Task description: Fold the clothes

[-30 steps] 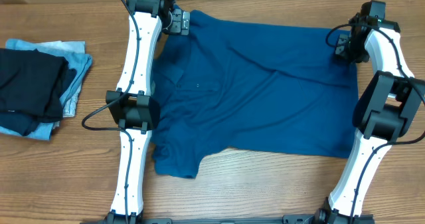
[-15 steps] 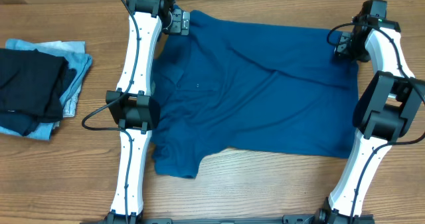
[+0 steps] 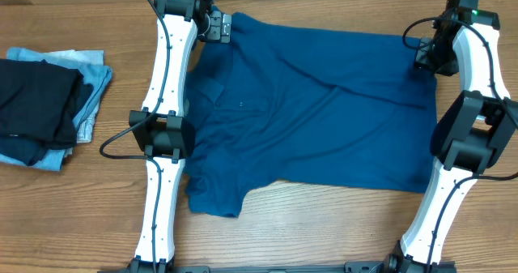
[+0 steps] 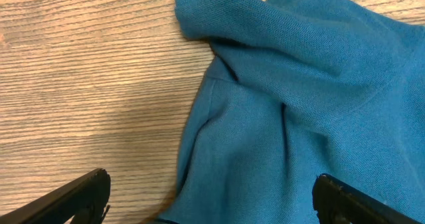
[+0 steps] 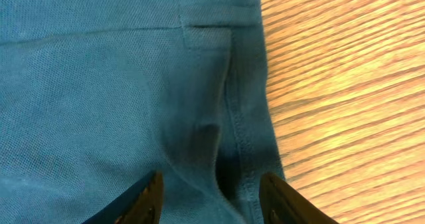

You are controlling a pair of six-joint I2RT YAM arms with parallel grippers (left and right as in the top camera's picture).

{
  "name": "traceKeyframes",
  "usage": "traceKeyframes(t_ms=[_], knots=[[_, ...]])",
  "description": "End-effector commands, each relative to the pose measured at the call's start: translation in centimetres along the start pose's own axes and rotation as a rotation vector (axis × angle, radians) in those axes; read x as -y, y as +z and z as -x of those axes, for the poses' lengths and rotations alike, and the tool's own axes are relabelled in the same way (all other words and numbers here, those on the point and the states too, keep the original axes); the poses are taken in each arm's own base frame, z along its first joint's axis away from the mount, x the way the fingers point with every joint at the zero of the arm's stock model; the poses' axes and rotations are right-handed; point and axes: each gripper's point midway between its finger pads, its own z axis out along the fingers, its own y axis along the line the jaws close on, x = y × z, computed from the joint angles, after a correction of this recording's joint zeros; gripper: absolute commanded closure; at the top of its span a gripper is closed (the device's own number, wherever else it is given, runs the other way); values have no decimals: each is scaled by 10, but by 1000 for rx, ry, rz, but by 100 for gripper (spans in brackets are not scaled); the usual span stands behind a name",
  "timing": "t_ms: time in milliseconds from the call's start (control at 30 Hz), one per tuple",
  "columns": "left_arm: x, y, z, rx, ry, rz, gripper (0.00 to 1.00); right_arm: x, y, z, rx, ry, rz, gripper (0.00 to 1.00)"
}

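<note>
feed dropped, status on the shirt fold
Left hand open over shirt edge; right hand open at its corner, holding nothing. Spread out, unfolded. Folded pile well aside.

Black garment [image 3: 36, 109] atop light-blue garment [image 3: 95, 87]

- Bare wooden table [image 3: 324, 224] lies open along the near edge between the two arm bases, and in a strip between the stacked garments and the left arm.
- Large deep-blue collared shirt [image 3: 324, 111] covers the middle from arm to arm.
- White-and-black left arm [image 3: 166, 87] runs along the shirt's left side, barring sideways passage.
- White-and-black right arm [image 3: 465, 143] stands at the shirt's right edge.
- Folded black garment [image 3: 36, 103], on a folded pale light-blue garment [image 3: 95, 87], occupies the far left.
</note>
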Motion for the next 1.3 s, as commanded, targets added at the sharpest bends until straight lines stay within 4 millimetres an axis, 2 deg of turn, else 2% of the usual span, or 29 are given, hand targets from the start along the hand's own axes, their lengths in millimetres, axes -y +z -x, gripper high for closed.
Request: traceKeyframes(t_ms=[0, 100, 267, 467, 567, 900, 933, 1033, 1167, 1267], knots=[[0, 0, 0, 1, -16, -11, 0, -6, -27, 12, 59, 8, 49, 53], [0, 0, 0, 1, -17, -11, 0, -8, -25, 11, 55, 7, 58, 56], [0, 0, 0, 1, -17, -11, 0, -8, -9, 3, 32, 7, 56, 56], [0, 0, 0, 1, -17, -11, 0, -8, -6, 0, 24, 7, 55, 58], [0, 0, 0, 1, -17, -11, 0, -8, -6, 0, 23, 7, 55, 66], [0, 0, 0, 1, -17, -11, 0, -7, -3, -8, -5, 6, 53, 67], [0, 0, 0, 1, -16, -11, 0, -7, -3, -7, -2, 6, 53, 71], [1, 0, 0, 1, -15, -11, 0, -7, -3, -7, -2, 6, 53, 95], [1, 0, 0, 1, -16, -11, 0, -8, -5, -2, 13, 7, 54, 96], [1, 0, 0, 1, -16, -11, 0, -3, -26, 21, 96, 10, 32, 96]])
